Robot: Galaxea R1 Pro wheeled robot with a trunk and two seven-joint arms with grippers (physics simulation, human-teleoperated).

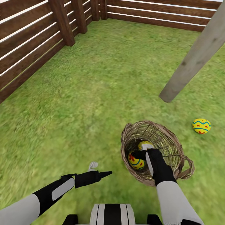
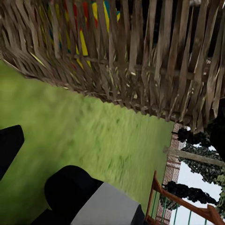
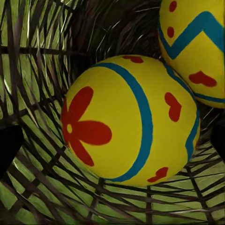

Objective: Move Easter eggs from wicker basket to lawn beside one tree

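Head view: green patchy lawn (image 1: 93, 93), brown slat fence (image 1: 28, 47) along far and left edges, pale grey trunk (image 1: 197, 56) right. Brown wicker basket (image 1: 175, 147) tipped; right claw (image 1: 137, 154) inside beside yellow flower-painted egg (image 1: 136, 162); second egg (image 1: 145, 144) behind; third yellow zigzag egg (image 1: 201, 126) on grass near trunk. Left claw (image 1: 100, 170) parted, empty, over grass.
Left wrist: basket weave (image 2: 131, 61) close.
Right wrist: flower egg (image 3: 129, 119) between spread fingers, ungripped.

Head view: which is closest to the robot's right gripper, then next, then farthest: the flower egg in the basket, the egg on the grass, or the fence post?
1. Flower egg, inside the basket, at the right gripper.
2. Egg on the grass, off to the right.
3. Fence post, far left corner.
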